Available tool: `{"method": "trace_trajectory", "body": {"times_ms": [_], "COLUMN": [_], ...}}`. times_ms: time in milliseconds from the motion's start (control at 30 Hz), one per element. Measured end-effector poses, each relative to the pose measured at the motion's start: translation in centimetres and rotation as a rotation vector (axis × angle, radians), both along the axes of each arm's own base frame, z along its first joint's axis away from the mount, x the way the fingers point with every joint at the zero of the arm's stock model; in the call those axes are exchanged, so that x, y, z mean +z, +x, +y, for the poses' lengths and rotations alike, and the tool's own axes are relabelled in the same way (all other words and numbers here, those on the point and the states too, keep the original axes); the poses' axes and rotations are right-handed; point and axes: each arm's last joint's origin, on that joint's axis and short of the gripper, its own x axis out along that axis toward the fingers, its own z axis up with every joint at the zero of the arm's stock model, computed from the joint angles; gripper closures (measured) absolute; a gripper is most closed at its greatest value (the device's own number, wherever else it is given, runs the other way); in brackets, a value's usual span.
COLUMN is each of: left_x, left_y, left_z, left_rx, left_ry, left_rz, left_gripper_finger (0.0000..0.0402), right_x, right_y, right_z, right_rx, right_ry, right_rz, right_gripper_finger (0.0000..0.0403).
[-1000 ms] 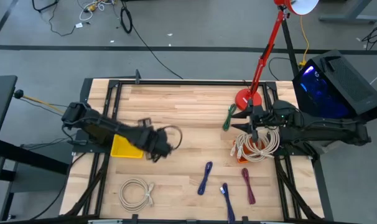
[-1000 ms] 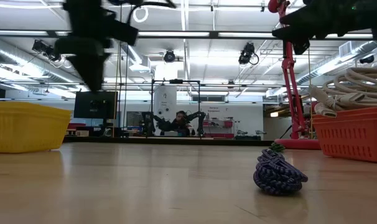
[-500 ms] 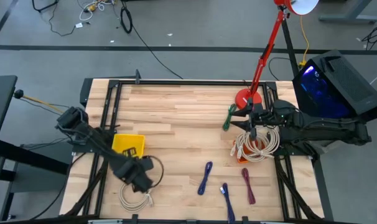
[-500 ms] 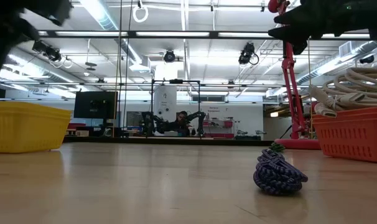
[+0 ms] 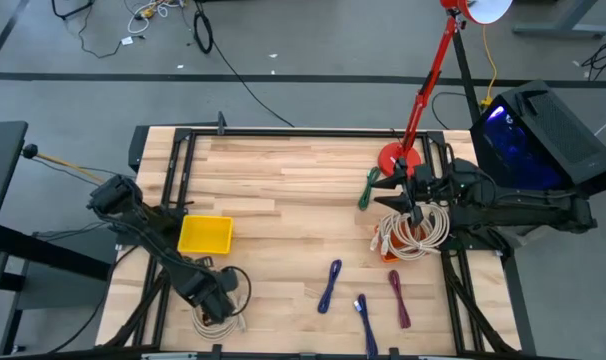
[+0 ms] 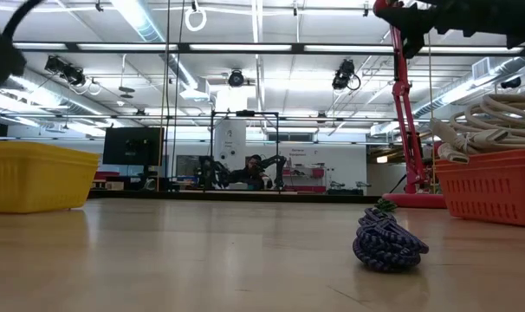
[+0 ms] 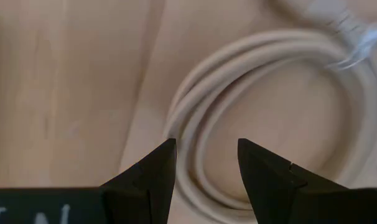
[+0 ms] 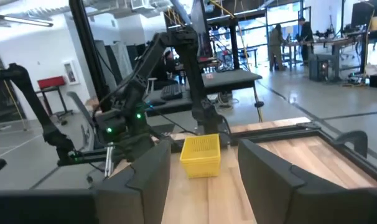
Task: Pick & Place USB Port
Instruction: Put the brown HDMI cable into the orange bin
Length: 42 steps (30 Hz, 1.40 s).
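A coiled white cable (image 5: 221, 314) lies flat near the table's front left corner. My left gripper (image 5: 213, 297) hangs just above it, pointing down. Its fingers are open over the coil's turns (image 7: 195, 118) and touch nothing. A plug end (image 7: 347, 28) lies at the coil's far side. My right gripper (image 5: 391, 192) is held level and open at the right, above an orange basket (image 5: 387, 252) that holds white cables (image 5: 413, 232). No separate USB port shows.
A yellow bin (image 5: 205, 235) stands just behind the left gripper. Two blue coiled cables (image 5: 329, 285) (image 5: 364, 312) and a maroon one (image 5: 399, 298) lie front centre. A green cable (image 5: 369, 188) and a red lamp base (image 5: 398, 158) are at the far right.
My left gripper has swung from right of the yellow bin toward the table's near edge and a little left. It has sunk, tipped to point down and now hangs over the white coil, still open. My right gripper has tipped up slightly.
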Motion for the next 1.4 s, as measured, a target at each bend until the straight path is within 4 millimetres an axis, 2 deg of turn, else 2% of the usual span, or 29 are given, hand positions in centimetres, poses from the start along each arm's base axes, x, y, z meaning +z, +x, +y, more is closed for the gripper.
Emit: {"method": "trace_trajectory", "body": {"times_ms": [100,267,533,633,733,833,933,1000,1167,1233,1400], "left_x": [-0.2,-0.2,-0.3,-1.2,-2.9,-3.8,-3.8,-3.6,-2.2,-1.4,2.9], "left_y": [-0.2,-0.1,0.7,1.2,1.5,1.5,1.8,2.0,2.9,3.4,4.5], "left_z": [0.4,0.4,1.2,1.2,1.0,1.2,1.6,2.0,2.0,2.2,1.7], "left_rx": [-0.044,-0.215,-0.218,-0.234,-0.26,-0.255,-0.218,-0.193,-0.149,-0.13,-0.088], "left_ry": [0.014,0.043,0.074,0.106,0.052,0.049,0.039,0.036,0.094,0.195,0.373], "left_rz": [0.027,-0.018,-0.042,-0.069,-0.085,-0.042,-0.016,-0.023,-0.093,-0.126,-0.19], "left_gripper_finger": [0.0225,0.0225,0.0225,0.0225,0.0229,0.0258,0.0344,0.0377,0.0377,0.0377,0.0377], "right_x": [-0.1,-0.3,-0.8,-0.8,-1.1,-1.2,-1.3,-1.3,-1.3,-1.4,-2.0], "right_y": [0.1,0.2,0.2,0.2,0.3,0.3,0.3,0.3,0.3,0.4,0.4], "right_z": [0.0,0.0,0.0,0.0,0.0,0.0,0.0,0.0,0.0,-0.1,-0.2], "right_rx": [0.005,0.027,0.024,0.024,0.025,0.024,0.024,0.023,0.016,-0.005,-0.036], "right_ry": [0.014,0.02,-0.022,-0.029,-0.03,-0.038,-0.04,-0.042,-0.058,-0.059,-0.049], "right_rz": [0.007,0.032,0.071,0.073,0.099,0.111,0.116,0.116,0.12,0.133,0.192], "right_gripper_finger": [0.0213,0.0213,0.0213,0.0213,0.0213,0.0213,0.0213,0.0213,0.0213,0.0213,0.0213]}}
